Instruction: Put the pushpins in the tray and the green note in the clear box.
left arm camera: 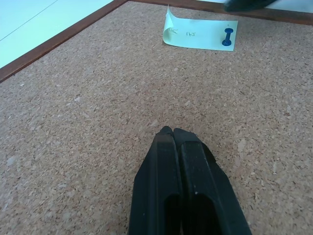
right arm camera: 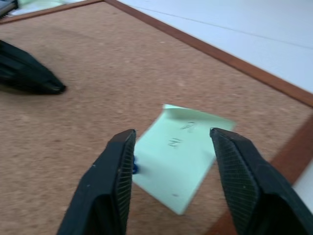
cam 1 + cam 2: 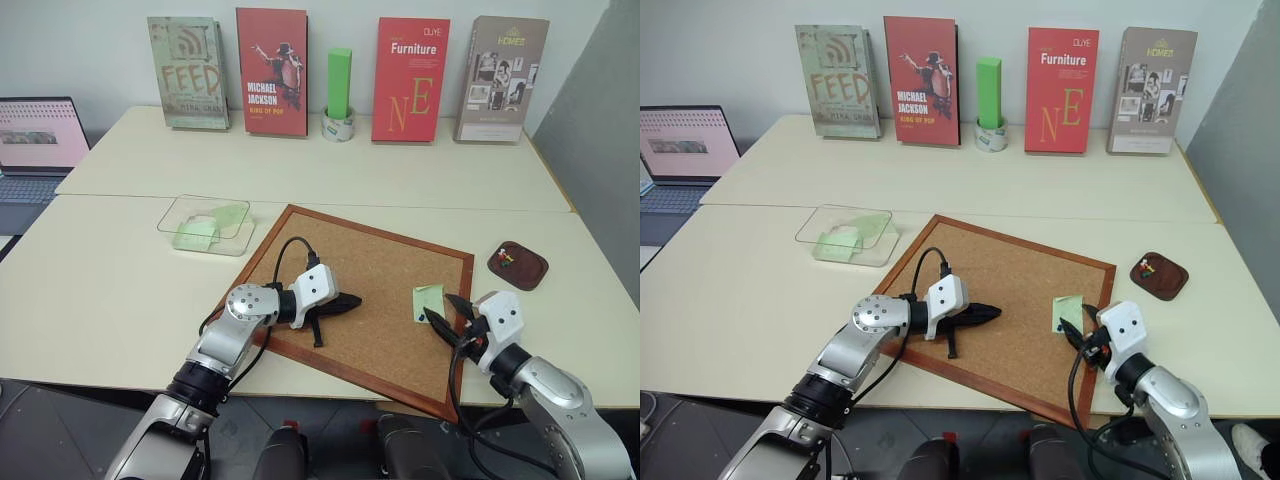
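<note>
The green note (image 3: 428,300) lies on the corkboard near its right edge, one corner curled up, with a blue pushpin (image 1: 227,37) stuck in it. My right gripper (image 3: 447,316) hovers open just in front of the note, and in the right wrist view the note (image 2: 182,147) shows between its fingers (image 2: 117,166). Near the board's middle, my left gripper (image 3: 352,300) is shut and empty, pointing toward the note. The dark brown tray (image 3: 530,272), right of the board, holds a few coloured pushpins (image 3: 508,260). Left of the board, the clear box (image 3: 180,212) holds green paper.
The wood-framed corkboard (image 3: 350,270) lies tilted at the front of the table. Several books (image 3: 410,80) and a tall green block (image 3: 339,85) on a tape roll stand along the back wall. A laptop (image 3: 35,140) sits at the far left.
</note>
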You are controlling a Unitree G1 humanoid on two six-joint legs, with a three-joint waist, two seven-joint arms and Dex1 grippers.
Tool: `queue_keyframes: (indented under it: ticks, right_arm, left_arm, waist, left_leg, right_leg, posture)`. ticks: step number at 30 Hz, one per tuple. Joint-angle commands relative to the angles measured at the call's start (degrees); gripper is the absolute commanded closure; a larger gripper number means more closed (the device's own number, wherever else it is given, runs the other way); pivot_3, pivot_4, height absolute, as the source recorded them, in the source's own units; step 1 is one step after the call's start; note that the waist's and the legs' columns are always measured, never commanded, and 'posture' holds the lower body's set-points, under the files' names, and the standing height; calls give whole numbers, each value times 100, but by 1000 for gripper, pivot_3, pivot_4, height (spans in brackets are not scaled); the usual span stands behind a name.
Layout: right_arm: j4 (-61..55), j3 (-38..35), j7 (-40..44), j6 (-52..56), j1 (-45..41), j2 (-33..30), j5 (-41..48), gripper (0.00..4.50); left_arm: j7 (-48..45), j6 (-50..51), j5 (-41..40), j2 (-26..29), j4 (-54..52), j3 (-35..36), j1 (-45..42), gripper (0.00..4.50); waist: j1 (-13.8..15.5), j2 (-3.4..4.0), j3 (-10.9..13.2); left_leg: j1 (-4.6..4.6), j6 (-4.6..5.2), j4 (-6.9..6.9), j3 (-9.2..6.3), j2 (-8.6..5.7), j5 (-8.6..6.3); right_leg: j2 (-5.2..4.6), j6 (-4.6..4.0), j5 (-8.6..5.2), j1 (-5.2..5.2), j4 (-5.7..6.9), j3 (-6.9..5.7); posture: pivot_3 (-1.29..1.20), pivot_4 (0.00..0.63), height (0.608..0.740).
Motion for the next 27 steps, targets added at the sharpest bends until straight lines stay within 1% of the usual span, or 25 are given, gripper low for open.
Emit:
queue_keyframes:
  ticks: [1, 10, 11, 12, 15, 23, 27]
  right_arm:
    - [-29, 83, 42, 95, -84, -63, -17, 1963]
    - [372, 38, -9, 82, -314, -121, -217, 1963]
    - [396, 28, -11, 64, -320, -116, -224, 2334]
    - [410, 24, -7, 51, -324, -113, -232, 2391]
    - [418, 21, 10, 37, -325, -103, -243, 2902]
    - [350, -25, 41, -30, -311, -44, -154, 4473]
    - [73, -64, 50, -125, -324, -66, -131, 4473]
  left_arm:
    - [-22, 83, 189, 96, 194, -87, 85, 4500]
    - [-12, 90, 194, 115, 192, -73, 79, 4500]
    - [-11, 91, 194, 116, 190, -71, 81, 4500]
    - [-13, 91, 195, 117, 189, -69, 82, 4500]
    - [-14, 95, 198, 121, 183, -68, 82, 4500]
    - [-9, 111, 192, 146, 162, -66, 88, 4500]
    - [-10, 107, 181, 153, 155, -52, 97, 4500]
  waist:
    - [0, 0, 0]
    - [1, -1, 0]
    - [1, -1, 0]
    - [1, -1, 0]
    - [1, -1, 0]
    - [-1, -2, 1]
    - [-1, -2, 1]
  left_leg:
    - [0, 0, 0, 0, 0, 0]
    - [0, 0, 0, 1, 0, 0]
    - [0, 0, -1, 0, 0, 0]
    - [0, 0, -2, 1, 0, 0]
    - [-1, 0, -2, 1, 0, 0]
    - [0, 0, 2, 1, 0, 0]
    - [0, 0, 2, 2, 0, 0]
  right_leg:
    - [0, 0, 0, 0, 0, 1]
    - [0, 0, 0, -1, -2, -1]
    - [0, 0, 0, -1, -2, -1]
    - [0, 0, 0, -1, -2, -1]
    - [0, 0, 0, -1, -2, 0]
    - [0, 0, 0, -1, -3, 1]
    - [0, 0, 0, -2, -4, 1]
  posture:
    - [0, 150, 740]
    - [0, 150, 740]
    - [0, 150, 740]
    - [0, 150, 740]
    - [0, 150, 740]
    - [0, 150, 740]
    - [0, 150, 740]
